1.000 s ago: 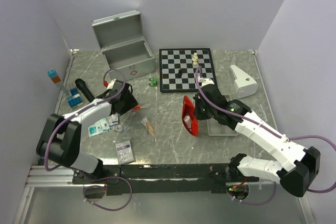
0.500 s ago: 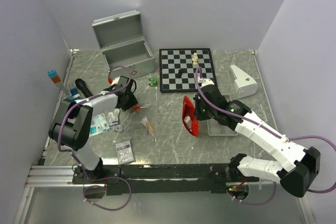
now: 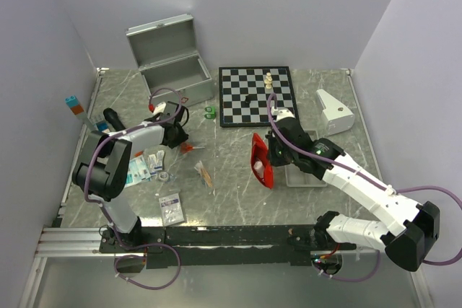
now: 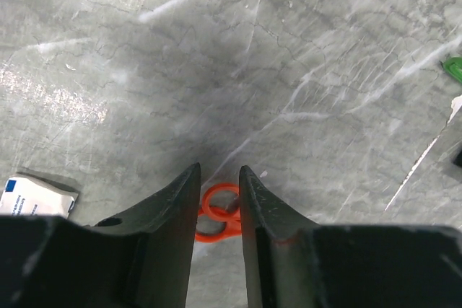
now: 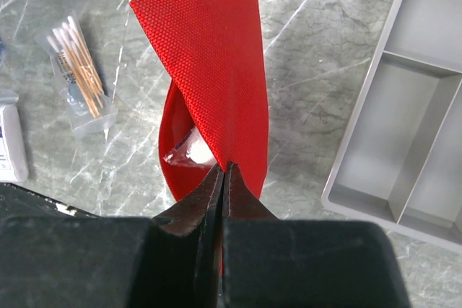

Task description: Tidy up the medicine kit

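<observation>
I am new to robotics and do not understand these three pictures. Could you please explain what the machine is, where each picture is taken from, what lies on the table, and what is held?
These are two robot arms bolted at a table's near edge, each ending in a two-finger gripper. The wide picture comes from a fixed camera above and behind them; the other two come from cameras on the wrists. On the table lie an open silver metal case, a chessboard, a shallow grey tray, a packet of cotton swabs and small medicine packets. The right gripper is shut on a red pouch. The left gripper has its jaws slightly apart over orange scissor handles; whether it grips them I cannot tell.
</observation>
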### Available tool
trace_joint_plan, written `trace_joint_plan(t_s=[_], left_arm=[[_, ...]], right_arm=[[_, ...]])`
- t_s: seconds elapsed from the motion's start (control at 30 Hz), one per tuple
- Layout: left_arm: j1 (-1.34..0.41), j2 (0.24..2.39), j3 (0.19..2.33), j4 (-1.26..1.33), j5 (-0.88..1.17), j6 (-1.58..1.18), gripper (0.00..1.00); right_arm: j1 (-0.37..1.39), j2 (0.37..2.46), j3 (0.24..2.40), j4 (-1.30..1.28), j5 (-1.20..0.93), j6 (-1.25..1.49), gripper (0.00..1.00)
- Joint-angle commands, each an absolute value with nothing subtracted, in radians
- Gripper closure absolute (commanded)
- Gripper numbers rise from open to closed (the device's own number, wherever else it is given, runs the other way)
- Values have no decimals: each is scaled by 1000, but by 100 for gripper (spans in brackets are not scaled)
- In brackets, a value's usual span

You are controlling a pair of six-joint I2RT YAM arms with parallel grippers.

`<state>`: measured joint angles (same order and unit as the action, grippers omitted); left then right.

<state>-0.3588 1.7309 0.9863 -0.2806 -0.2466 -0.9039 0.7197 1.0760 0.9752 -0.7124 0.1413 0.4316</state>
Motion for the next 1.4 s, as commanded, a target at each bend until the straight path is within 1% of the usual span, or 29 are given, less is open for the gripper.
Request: trace_joint_plan(t_s=[0.0,0.17,0.23,0.33,0.5,0.67,0.93,1.17,1.37], left_arm=[[-357,1752,968,-347,-290,-900,64],[-357,1714,939,-330,-285,-893,52],[-357,1703,934,-322,-273,-891,50],[-357,1695,940,-327,-268,-878,51],[-357,1680,950,-386,-311,-835,57],[-356,1634,925,-384,-314,-821,55],[-357,1649,939,-364,-285,-821,55],[-357,1611,943,-345,-265,-824,52],[-357,1632,960,-348,-262,-816,53]], right_arm=[[713,1049,971,-678,163,423,100],[713,1046,960,-669,149,434,100],[713,1045,959,-669,143,436,100],[713,1035,957,-675,147,434,100],[712,1017,951,-687,163,434,100],[712,1017,940,-677,152,439,100],[712,1020,956,-683,150,431,100],[712,1023,950,-680,152,437,100],[712,1025,959,-686,155,437,100]])
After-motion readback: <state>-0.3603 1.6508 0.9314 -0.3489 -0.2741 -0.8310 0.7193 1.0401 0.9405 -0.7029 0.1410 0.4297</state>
